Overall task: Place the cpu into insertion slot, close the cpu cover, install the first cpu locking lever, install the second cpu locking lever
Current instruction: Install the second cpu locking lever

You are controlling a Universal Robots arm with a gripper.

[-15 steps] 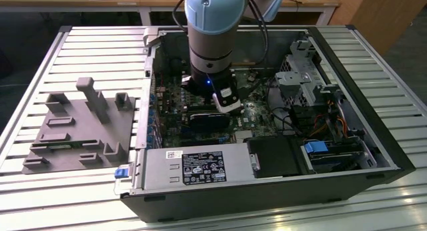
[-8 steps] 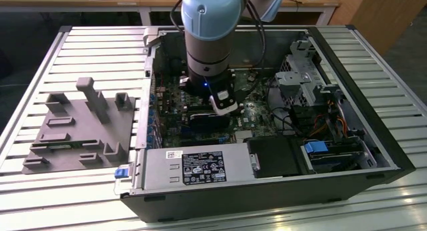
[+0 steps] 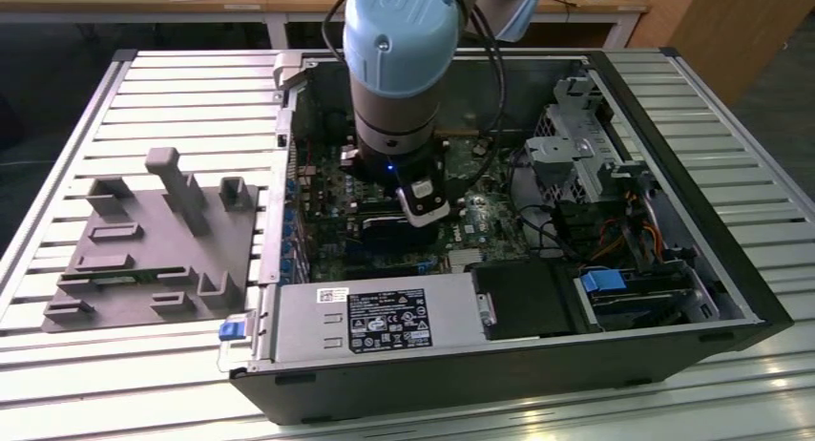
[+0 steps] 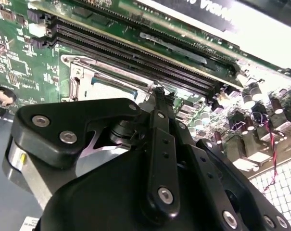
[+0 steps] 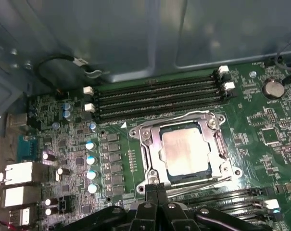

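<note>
Jaws [image 5: 156, 188] are sitting pressed together, holding nothing, just beside the socket's edge; the cpu [image 5: 186, 151] is lying seated inside, under the cover [image 5: 150, 144].

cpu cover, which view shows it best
The first wrist view: the cpu cover lies flat, its silver frame surrounding the cpu seen through its central cut-out. In the second wrist view the tool's black body hides most of it, leaving a silver corner. In the exterior view the arm blocks that area.
</note>
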